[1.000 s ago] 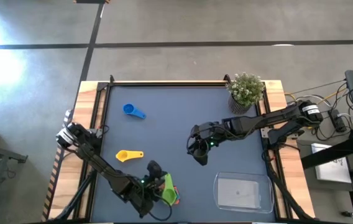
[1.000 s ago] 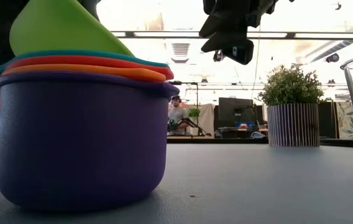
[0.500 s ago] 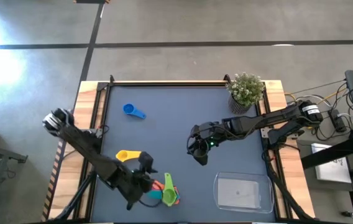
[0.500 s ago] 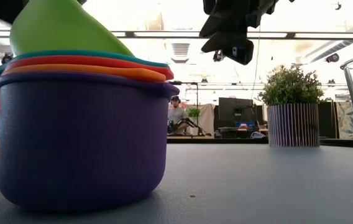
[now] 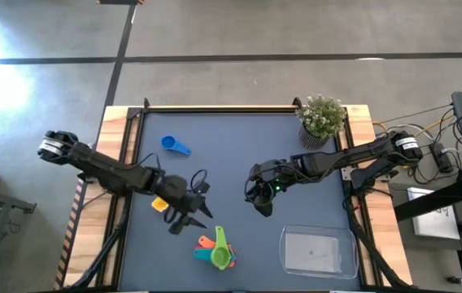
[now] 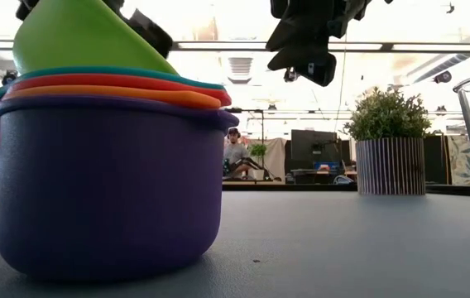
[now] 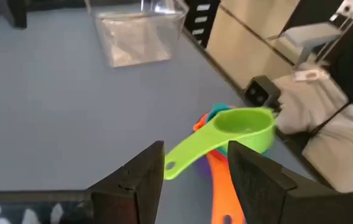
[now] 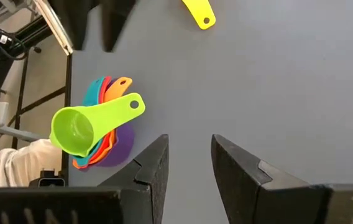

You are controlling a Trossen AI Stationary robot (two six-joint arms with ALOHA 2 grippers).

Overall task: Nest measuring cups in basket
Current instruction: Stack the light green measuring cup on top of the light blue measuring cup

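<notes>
A stack of nested measuring cups (image 5: 219,252) stands near the table's near edge: purple at the bottom (image 6: 107,190), then orange, red and teal, with the green cup (image 7: 245,124) on top. My left gripper (image 5: 192,216) hovers open just far-left of the stack, touching nothing. It partly covers the yellow cup (image 5: 159,203). The blue cup (image 5: 174,145) lies on the far-left part of the table. My right gripper (image 5: 257,197) hangs open above mid-table, and its wrist view shows the stack (image 8: 96,134). The clear basket (image 5: 319,250) sits at the near right.
A small potted plant (image 5: 322,120) stands at the far right corner. Wooden rails border the dark table (image 5: 239,155). Open tabletop lies between the stack and the basket, and across the far middle. A person sits far off in the room (image 6: 235,153).
My left gripper has drawn back from the cup stack, moving up and toward the far edge to above the yellow cup. The green cup stays nested on top of the stack, which now shows fully in the high view. The right arm kept still.
</notes>
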